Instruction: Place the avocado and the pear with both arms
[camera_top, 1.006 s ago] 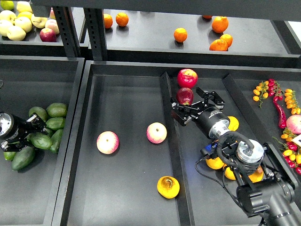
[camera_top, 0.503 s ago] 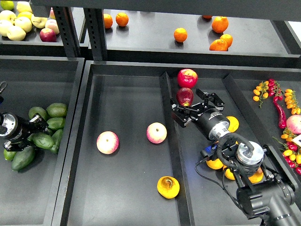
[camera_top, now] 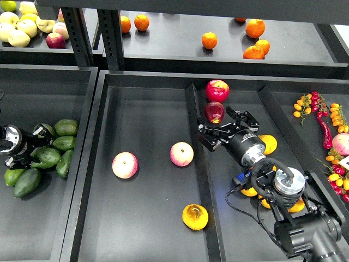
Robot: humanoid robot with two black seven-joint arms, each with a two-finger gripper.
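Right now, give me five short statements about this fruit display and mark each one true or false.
1. The pear lies in the middle tray with two pink-yellow apples. True.
2. The right gripper holds the pear. False: it is open and empty, near the dark red apple.
3. The left gripper is at the avocado pile. True.
4. The oranges sit in the middle tray. False: they are on the upper shelf.
5. The left tray holds only apples. False: it holds avocados.

Avocado smooth, glossy; pear matt, bruised skin; tray matt black; right claw black plastic.
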